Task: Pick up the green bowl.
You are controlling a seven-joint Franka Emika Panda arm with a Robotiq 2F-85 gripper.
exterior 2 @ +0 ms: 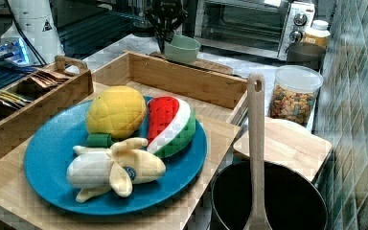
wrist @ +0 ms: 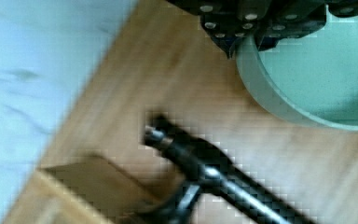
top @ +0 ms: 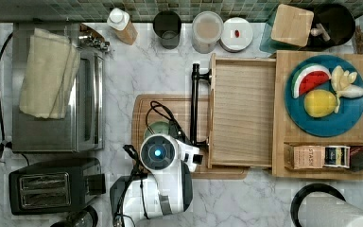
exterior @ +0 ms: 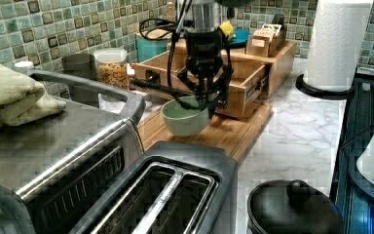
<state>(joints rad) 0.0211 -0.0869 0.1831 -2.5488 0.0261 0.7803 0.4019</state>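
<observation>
One tool is gripping the green bowl, its fingers pinching the rim wall from above. The bowl is hanging directly beneath the tool, seemingly just clear of the wooden board. The grasp step is apparently completing; next comes a steady vertical lift. The arm is pointing straight down.

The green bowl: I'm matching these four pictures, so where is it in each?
Top view: green bowl peeks out above the arm's wrist, on the wooden board.
Left view: centre, under the gripper.
Right view: top centre.
Wrist view: its rim curves by the fingers.
Shared landmark: the wooden board.
</observation>
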